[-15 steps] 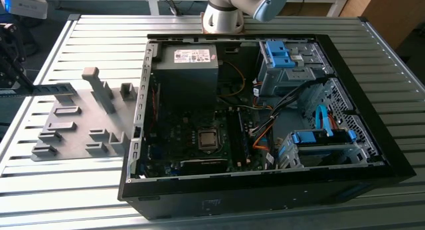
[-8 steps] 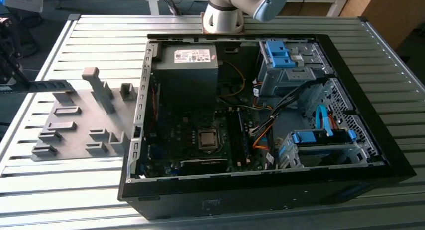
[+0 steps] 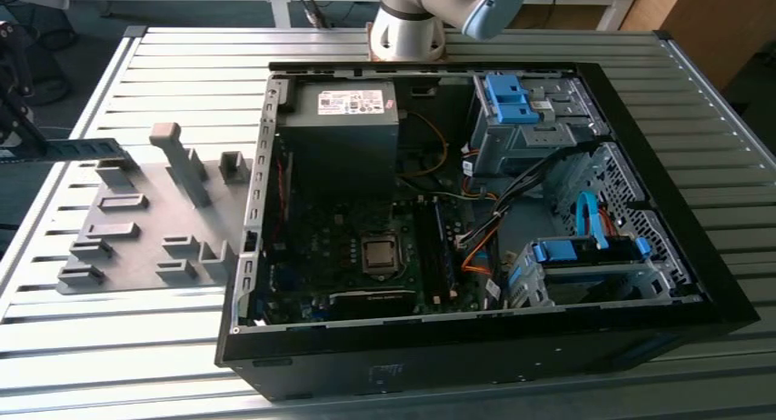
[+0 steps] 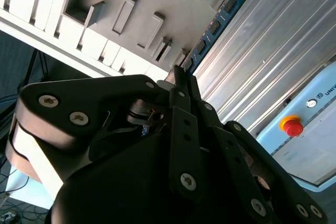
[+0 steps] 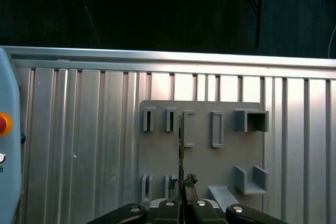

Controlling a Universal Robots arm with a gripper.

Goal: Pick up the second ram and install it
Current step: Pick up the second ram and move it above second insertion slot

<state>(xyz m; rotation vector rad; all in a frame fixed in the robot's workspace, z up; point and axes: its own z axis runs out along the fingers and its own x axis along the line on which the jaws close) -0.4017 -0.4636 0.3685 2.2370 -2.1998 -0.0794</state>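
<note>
The thin blue-green circuit-board ram stick [image 4: 212,27], with its row of black chips, juts straight out of the black claw [image 4: 181,77], which is clamped narrow on one end. Its long axis runs on from the claw, above the grey slotted plastic holder tray [image 5: 157,156] near the ribbed metal tabletop's [image 5: 79,140] edge at the exterior view's left. The open black computer case [image 3: 424,356] lies well apart.

You have a brightly lit ribbed aluminium table [image 3: 158,347], dark floor [image 5: 157,9] beyond its edge, wooden furniture [image 3: 715,20] at the exterior view's right.
</note>
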